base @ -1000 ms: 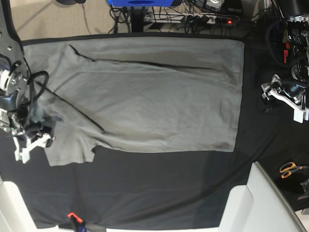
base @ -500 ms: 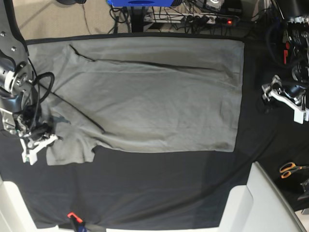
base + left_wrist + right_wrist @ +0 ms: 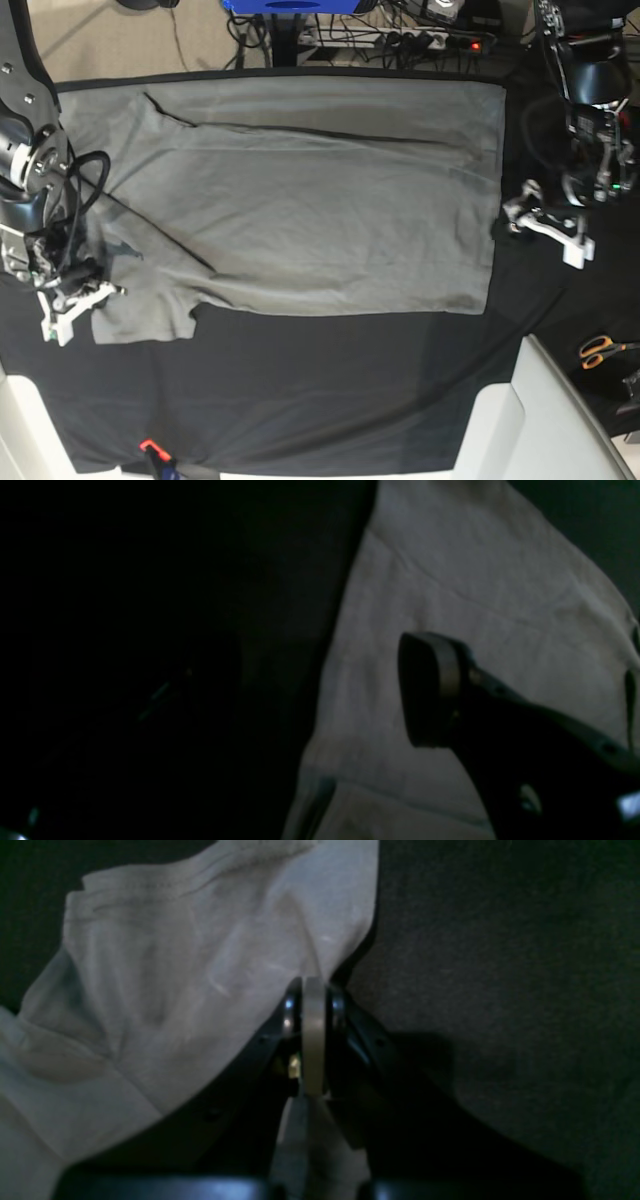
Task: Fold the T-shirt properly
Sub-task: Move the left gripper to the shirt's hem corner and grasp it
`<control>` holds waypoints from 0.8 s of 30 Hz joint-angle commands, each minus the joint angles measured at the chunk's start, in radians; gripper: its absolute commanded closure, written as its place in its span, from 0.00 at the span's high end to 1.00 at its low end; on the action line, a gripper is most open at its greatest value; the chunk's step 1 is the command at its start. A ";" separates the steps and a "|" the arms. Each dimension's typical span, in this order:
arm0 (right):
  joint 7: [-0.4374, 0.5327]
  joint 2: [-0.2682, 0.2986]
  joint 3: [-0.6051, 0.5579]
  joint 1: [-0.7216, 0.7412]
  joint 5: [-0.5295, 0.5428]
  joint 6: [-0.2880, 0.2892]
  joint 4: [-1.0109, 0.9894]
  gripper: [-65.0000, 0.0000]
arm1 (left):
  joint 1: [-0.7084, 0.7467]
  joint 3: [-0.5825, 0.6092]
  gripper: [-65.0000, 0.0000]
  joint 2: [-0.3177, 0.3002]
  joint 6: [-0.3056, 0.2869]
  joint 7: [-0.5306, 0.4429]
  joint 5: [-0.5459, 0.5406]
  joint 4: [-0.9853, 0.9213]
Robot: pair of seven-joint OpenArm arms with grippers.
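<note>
The grey T-shirt (image 3: pixel 320 200) lies spread flat on the black table cloth (image 3: pixel 330 380), with one sleeve at the lower left. My right gripper (image 3: pixel 85 297) is at that sleeve's outer edge. In the right wrist view its jaws (image 3: pixel 313 985) are shut on a pinch of the T-shirt's fabric (image 3: pixel 175 965). My left gripper (image 3: pixel 503 226) is at the shirt's right-hand edge. In the left wrist view one finger (image 3: pixel 430 690) hangs over the pale cloth (image 3: pixel 450 580); the other is lost in the dark, and the jaws stand apart, empty.
Orange-handled scissors (image 3: pixel 600 350) lie at the right edge. A white box (image 3: pixel 545 420) stands at the front right. A small orange clip (image 3: pixel 150 447) sits at the cloth's front edge. Cables and a power strip (image 3: pixel 400 40) run behind the table.
My left arm has swung in from the far right to the shirt's right edge. My right gripper has shifted slightly along the sleeve's edge, still at the sleeve.
</note>
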 commanded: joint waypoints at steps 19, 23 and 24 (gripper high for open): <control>0.019 0.014 0.001 0.020 0.008 0.006 0.016 0.00 | -0.321 0.248 0.73 0.049 -0.004 -0.164 -0.014 -0.381; 0.019 0.015 0.001 0.016 0.008 0.006 0.016 0.00 | -0.332 0.248 0.72 0.062 -0.004 -0.166 -0.014 -0.402; 0.019 0.015 0.001 0.016 0.008 0.006 0.016 0.00 | -0.329 0.246 0.72 0.062 -0.004 -0.169 -0.014 -0.402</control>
